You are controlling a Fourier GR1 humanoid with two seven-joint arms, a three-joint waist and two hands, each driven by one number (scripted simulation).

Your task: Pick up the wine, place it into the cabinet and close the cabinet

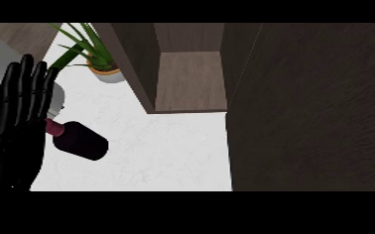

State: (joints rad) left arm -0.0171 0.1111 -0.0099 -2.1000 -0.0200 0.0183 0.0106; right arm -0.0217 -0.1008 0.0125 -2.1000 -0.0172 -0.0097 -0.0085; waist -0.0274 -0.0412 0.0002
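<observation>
Head view: left hand (22, 114) open with straight fingers, holding nothing, beside the wine bottle (81, 140) lying near the open cabinet (190, 79).

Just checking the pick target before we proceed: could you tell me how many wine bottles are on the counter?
1. The wine bottle lies on the white counter, at the left beside the left hand, in front of the potted plant. The cabinet door may hide others.

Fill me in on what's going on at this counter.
A black robot hand stands at the view's left edge, fingers straight and up, beside a dark red wine bottle on the white counter. The bottle is not grasped. The wooden cabinet is open, its shelf bare. A potted green plant stands behind.
</observation>
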